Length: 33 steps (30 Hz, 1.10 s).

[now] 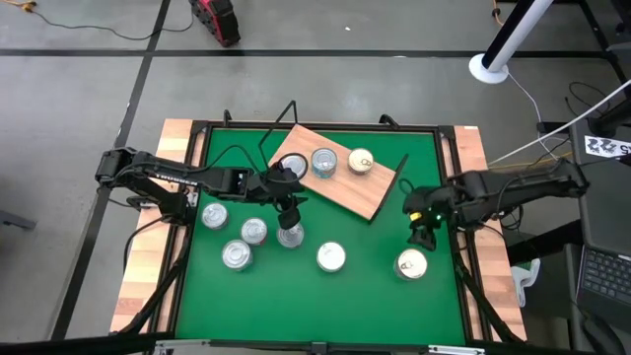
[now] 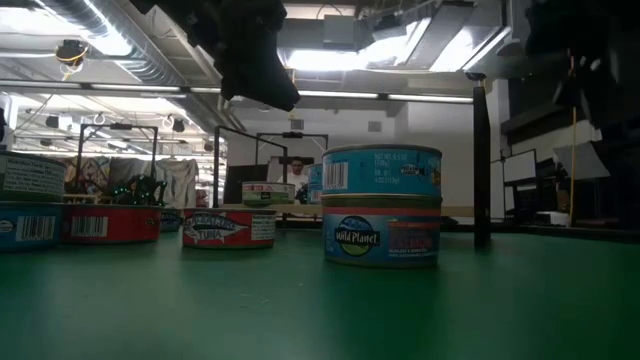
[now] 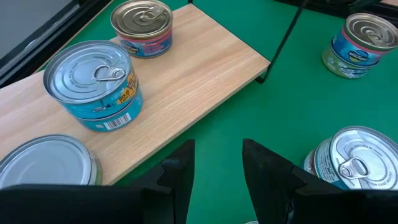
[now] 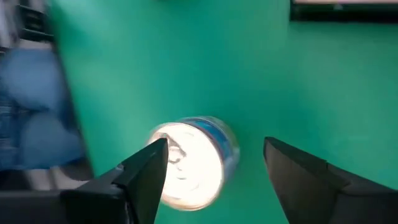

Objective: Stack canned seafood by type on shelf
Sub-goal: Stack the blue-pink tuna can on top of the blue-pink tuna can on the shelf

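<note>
Currently the left gripper (image 1: 288, 209) hovers near the middle of the green tabletop (image 1: 375, 276), just off the wooden shelf (image 1: 370, 192), fingers (image 3: 180, 177) apart and empty. Tins sit on the shelf: two stacked teal ones (image 3: 93, 84), a gold-topped one (image 3: 142, 25) and another. More tins lie on the mat toward the left edge. The right gripper (image 1: 422, 235) hangs near the right edge above a tin (image 4: 193, 162), jaws apart, not gripping.

Green table mat (image 1: 365, 286), white pole (image 1: 508, 41)
</note>
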{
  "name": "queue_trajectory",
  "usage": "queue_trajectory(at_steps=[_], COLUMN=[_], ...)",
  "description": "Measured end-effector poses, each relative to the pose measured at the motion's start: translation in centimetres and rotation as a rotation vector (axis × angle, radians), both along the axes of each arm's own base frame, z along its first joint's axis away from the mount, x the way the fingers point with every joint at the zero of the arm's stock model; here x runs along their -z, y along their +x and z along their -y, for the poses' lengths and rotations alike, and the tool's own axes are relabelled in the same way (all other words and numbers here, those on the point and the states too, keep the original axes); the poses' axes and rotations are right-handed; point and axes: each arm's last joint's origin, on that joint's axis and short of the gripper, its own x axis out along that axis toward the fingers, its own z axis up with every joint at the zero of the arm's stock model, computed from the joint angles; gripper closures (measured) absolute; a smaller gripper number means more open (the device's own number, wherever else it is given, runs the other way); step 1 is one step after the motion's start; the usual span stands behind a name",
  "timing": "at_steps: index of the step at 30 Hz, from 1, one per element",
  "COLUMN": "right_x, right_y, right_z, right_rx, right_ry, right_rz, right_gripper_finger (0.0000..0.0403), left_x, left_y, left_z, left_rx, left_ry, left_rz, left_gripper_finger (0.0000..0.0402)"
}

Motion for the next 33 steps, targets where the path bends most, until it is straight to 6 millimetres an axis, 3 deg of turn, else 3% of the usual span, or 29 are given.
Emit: queue_trajectory(at_steps=[4, 13, 33], right_x=[1.7, 4.7, 7.3], right_y=[-0.4, -1.5, -1.2], right_z=[-0.6, -1.7, -2.3], right_rx=[0.069, 0.018, -0.028], right_ry=[-0.089, -0.050, 0.012], right_rz=[-0.061, -0.163, -0.088], right_gripper_finger=[0.0139, 0.0139, 0.0141], left_x=[0.0, 0.0, 0.0], left_y=[0.0, 0.0, 0.0], left_z=[0.0, 0.0, 0.0], left_rx=[-0.001, -0.017, -0.031], left_ry=[-0.001, -0.020, -0.037], left_rz=[0.001, 0.008, 0.013], left_gripper_finger=[0.0273, 0.0273, 0.0273])
